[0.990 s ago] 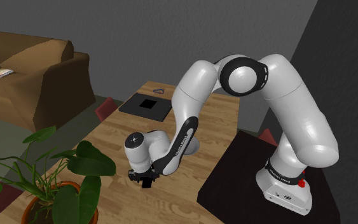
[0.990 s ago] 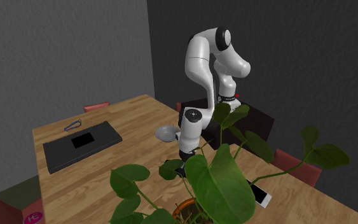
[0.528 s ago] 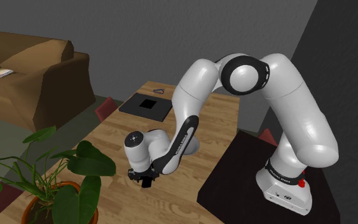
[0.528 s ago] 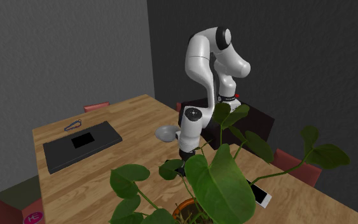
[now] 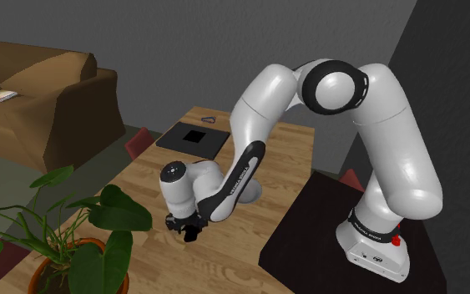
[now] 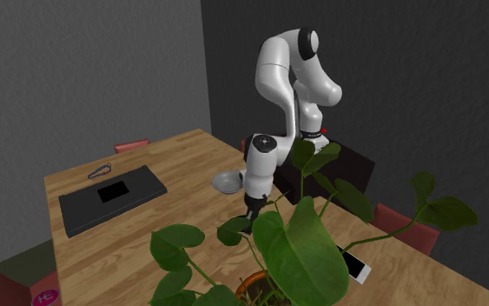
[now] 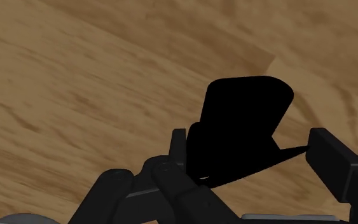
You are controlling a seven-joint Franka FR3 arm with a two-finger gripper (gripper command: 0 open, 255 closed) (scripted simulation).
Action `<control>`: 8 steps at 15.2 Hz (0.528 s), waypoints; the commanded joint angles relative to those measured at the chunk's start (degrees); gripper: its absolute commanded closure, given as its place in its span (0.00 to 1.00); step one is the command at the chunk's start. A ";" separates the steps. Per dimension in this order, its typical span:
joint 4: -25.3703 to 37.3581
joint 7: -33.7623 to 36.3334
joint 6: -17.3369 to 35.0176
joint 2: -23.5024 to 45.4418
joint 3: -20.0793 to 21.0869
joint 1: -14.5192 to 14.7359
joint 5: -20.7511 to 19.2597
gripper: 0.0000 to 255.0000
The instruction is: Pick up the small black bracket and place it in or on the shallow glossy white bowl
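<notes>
The small black bracket (image 7: 241,124) sits between my gripper's (image 7: 254,151) two black fingers, just above the wooden tabletop (image 7: 75,76). One finger presses its side and the other meets its thin tip. In the shoulder view the gripper (image 5: 188,230) hangs low over the table's near part, pointing down. The shallow white bowl (image 6: 227,181) rests on the table in the second exterior view, just left of the arm's wrist. There the gripper (image 6: 251,214) is partly behind plant leaves.
A potted plant (image 5: 74,242) (image 6: 290,248) stands on the table close to the gripper. A flat black slab (image 5: 189,136) (image 6: 112,198) and a small clip (image 6: 101,171) lie farther along. A phone (image 6: 355,265) lies near the plant. A brown sofa (image 5: 32,100) stands beyond.
The arm's elbow has risen and the hand has lifted a little off the table with the bracket between the fingers, shifting slightly toward the shoulder view's left.
</notes>
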 commanded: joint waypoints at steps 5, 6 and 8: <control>-1.46 -1.72 -2.50 -4.04 2.22 -1.64 2.42 1.00; -1.61 -2.03 -2.94 -4.67 2.58 -1.90 2.85 1.00; -1.87 -2.67 -3.84 -5.91 3.29 -2.43 3.72 1.00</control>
